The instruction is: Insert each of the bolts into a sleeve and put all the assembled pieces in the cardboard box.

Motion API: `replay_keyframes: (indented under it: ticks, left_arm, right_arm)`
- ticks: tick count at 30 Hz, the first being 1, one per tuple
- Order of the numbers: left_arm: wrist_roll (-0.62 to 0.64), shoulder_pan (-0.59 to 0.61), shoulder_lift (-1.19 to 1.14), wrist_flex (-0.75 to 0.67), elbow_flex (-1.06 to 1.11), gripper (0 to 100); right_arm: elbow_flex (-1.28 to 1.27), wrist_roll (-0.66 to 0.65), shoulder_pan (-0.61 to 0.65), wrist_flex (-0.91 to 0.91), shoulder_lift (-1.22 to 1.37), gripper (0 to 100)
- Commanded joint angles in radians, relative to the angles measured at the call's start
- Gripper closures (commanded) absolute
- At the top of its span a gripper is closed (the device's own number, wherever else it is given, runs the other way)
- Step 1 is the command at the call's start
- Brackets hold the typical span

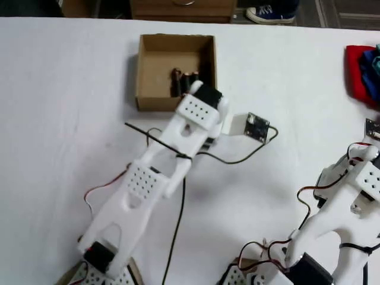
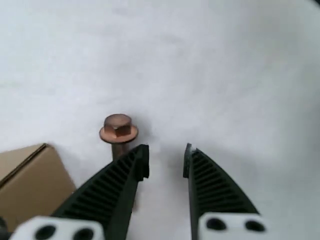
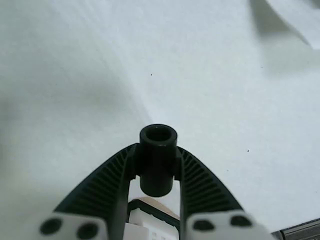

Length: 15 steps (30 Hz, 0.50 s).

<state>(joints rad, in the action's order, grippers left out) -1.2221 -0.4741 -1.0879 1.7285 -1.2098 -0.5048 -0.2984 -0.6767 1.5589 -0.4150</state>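
A copper bolt rests on the white table with its hex head toward the camera. It lies just outside one finger of my left gripper, which is open with nothing between its fingers. A corner of the cardboard box is close beside it. In the high view the left arm hangs over the front right corner of the cardboard box, which holds a few dark assembled pieces. My right gripper is shut on a black sleeve, bore facing out, above bare table.
The right arm stands at the table's right edge. A red cloth bundle lies at the far right. Loose cables trail across the table between the arms. A white cloth covers the whole table.
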Motion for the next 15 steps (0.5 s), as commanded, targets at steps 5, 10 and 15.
replay_keyframes:
  ticks: [5,10,15]
  left_arm:
    - [-0.006,-0.002,0.092,-0.135,-0.018,86]
    - [-0.005,0.009,0.023,-0.269,-0.027,86]
    - [-0.005,0.020,-0.046,-0.275,-0.027,86]
  right_arm:
    - [0.005,-0.006,-0.005,-0.008,-0.028,97.8]
    - [0.005,-0.006,-0.010,-0.007,-0.028,97.8]
    - [0.005,-0.006,-0.010,-0.007,-0.028,97.8]
